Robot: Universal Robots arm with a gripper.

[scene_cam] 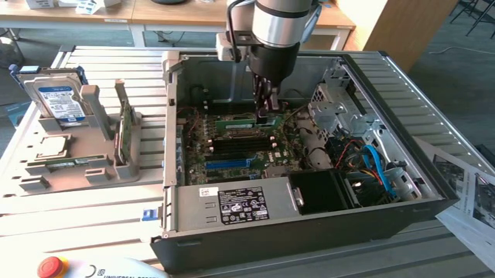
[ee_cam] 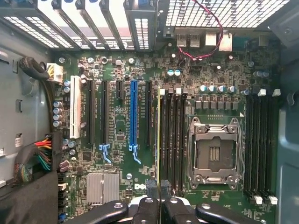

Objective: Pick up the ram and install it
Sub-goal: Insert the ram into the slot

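Slatted white table (scene_cam: 101, 208), brightly lit. Far behind, wooden desks (scene_cam: 178, 14) on white legs. At the exterior view's right, wooden panel (scene_cam: 402, 29), then grey floor (scene_cam: 441, 69).

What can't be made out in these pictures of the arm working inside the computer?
- Whether the ram is fully in its slot: exterior view, the gripper covers part of it; wrist view shows it edge-on.
- Power supply label print: exterior view, too small.
- The white device with a red button: exterior view, cut off by the bottom edge.
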